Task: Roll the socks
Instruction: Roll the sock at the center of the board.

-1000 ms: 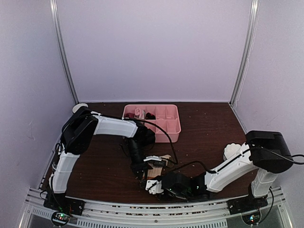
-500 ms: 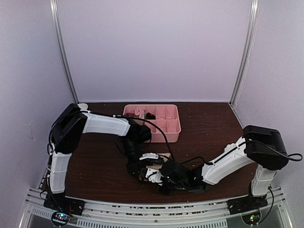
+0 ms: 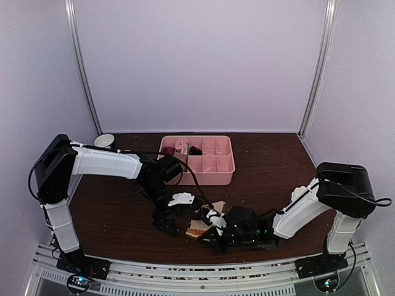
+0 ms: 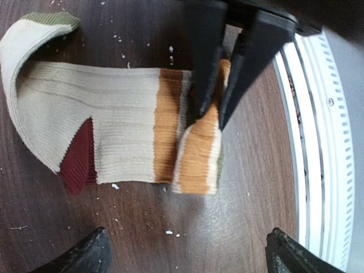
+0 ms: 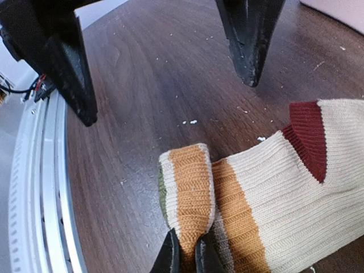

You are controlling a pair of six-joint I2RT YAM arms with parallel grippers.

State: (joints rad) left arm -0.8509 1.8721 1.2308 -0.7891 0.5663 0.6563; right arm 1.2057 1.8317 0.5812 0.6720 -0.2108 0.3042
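Note:
A beige sock [image 4: 114, 136] with orange stripes, a maroon heel and an olive toe lies flat on the dark table. Its cuff end is folded back over itself. My right gripper [image 5: 187, 253] is shut on that folded orange-striped end [image 5: 190, 187]; the left wrist view shows its black fingers [image 4: 205, 68] pinching it. My left gripper [image 4: 187, 257] hangs open just above the table beside the fold, holding nothing. From above, the sock [image 3: 196, 233] lies between the left gripper [image 3: 168, 221] and the right gripper [image 3: 211, 229]. The second sock is not identifiable.
A pink divided tray [image 3: 216, 169] stands behind the work spot, with a dark item [image 3: 194, 150] in one compartment. At the back left sits a white bowl [image 3: 103, 140]. The metal rail of the table's near edge [image 4: 318, 142] runs close to the sock.
My left gripper has opened, let go of the sock and drawn back to the left. My right gripper has closed on the folded end and shifted a little right.

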